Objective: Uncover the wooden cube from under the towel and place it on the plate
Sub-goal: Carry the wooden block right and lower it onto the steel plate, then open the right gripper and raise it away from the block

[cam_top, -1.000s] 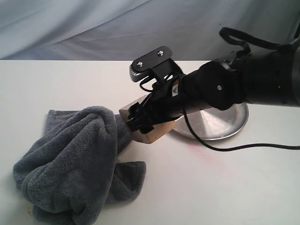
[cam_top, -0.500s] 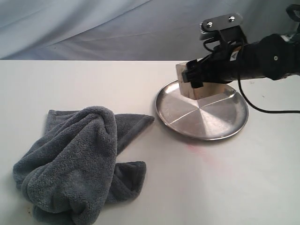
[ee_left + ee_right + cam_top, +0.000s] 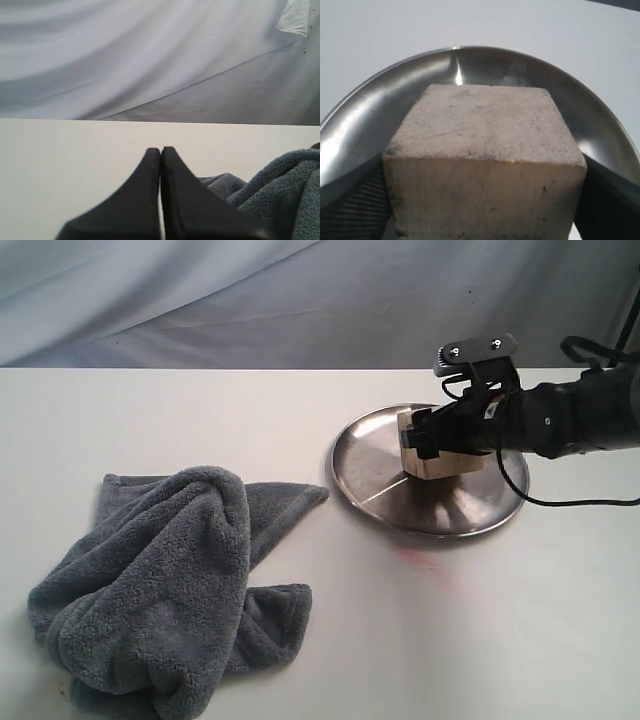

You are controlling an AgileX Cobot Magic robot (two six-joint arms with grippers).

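Right fingers (image 3: 355, 205): closed against two opposite sides of the pale tan wooden cube (image 3: 485, 135), one ribbed black pad on each flank.
Left fingers (image 3: 145, 200): pressed tip to tip with nothing between them, held above the white counter (image 3: 60, 160).
Wooden cube: in the exterior view the cube (image 3: 445, 465) is level and low over the middle of the round shiny silver metal plate (image 3: 370, 465). Whether its underside actually rests on the dish's surface cannot be told.
Plate: flat on the counter on the right; its rim curves around the cube in the right wrist view (image 3: 370, 115).
Towel: the dark grey fluffy terry towel (image 3: 170, 580) lies bunched on the left of the counter, well apart from the plate. A fold of it (image 3: 285, 185) shows just beside the left fingers.
Backdrop: a pale grey draped cloth (image 3: 200, 300) hangs behind the counter.
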